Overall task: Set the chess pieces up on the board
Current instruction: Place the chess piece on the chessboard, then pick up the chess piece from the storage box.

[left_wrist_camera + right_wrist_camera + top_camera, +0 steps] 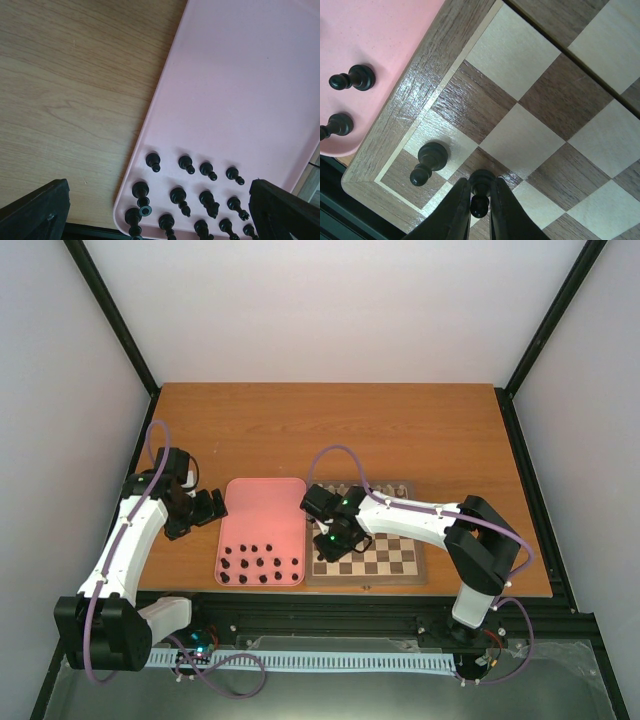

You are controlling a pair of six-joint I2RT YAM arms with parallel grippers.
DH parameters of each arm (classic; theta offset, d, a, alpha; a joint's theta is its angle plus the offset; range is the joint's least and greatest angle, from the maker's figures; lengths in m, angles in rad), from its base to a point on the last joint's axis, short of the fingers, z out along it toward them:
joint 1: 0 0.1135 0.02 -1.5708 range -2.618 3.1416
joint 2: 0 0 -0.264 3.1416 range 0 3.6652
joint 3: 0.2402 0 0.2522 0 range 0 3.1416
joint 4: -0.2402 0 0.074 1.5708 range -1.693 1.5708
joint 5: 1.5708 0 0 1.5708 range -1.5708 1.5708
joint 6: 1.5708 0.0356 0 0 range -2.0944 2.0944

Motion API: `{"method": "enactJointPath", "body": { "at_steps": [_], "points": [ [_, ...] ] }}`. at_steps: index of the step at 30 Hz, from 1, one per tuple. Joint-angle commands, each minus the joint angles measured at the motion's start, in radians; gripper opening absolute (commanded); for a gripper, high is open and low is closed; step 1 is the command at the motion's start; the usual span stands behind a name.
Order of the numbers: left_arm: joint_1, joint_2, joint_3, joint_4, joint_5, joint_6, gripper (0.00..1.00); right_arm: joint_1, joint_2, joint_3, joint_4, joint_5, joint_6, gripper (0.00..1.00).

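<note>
The board [395,560] lies right of the pink tray [265,505]. My right gripper [480,200] sits over the board's near-left corner [520,135], its fingers pressed to both sides of a black pawn [481,186] that stands on a dark square. Another black pawn [429,160] stands on the light square beside it. Several black chess pieces [190,195] stand in rows at the tray's near end [260,565]. My left gripper [160,215] hangs open farther back than those pieces, holding nothing; in the top view it [205,508] is at the tray's left edge.
The tray's far half [240,75] is bare pink. Two black pawns [352,79] stand in the tray's corner next to the board's brown border. Small pieces line the board's far edge [370,488]. Wooden tabletop [75,75] extends left of the tray.
</note>
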Motion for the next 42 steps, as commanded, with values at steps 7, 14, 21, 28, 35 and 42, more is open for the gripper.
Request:
{"method": "enactJointPath", "body": {
  "at_steps": [7, 14, 21, 28, 35, 42],
  "points": [
    [0.006, 0.003, -0.003, 0.015, 0.01, 0.012, 1.0, -0.001, -0.001, 0.007, -0.001, -0.008, -0.011, 0.17],
    [0.006, 0.01, -0.001, 0.018, 0.011, 0.012, 1.0, -0.001, -0.023, 0.031, -0.031, 0.026, -0.004, 0.28],
    [0.007, 0.011, 0.004, 0.021, 0.015, 0.01, 1.0, -0.001, -0.071, 0.115, -0.093, 0.08, -0.003, 0.39],
    [0.006, 0.004, -0.001, 0.019, 0.014, 0.009, 1.0, 0.003, -0.019, 0.234, -0.118, 0.07, -0.047, 0.44],
    [0.006, 0.0, 0.002, 0.014, 0.013, 0.004, 1.0, 0.075, 0.109, 0.369, -0.116, 0.023, -0.111, 0.43],
    [0.006, -0.006, 0.013, -0.001, 0.006, 0.007, 1.0, 0.114, 0.214, 0.41, -0.102, -0.066, -0.154, 0.42]
  ]
}}
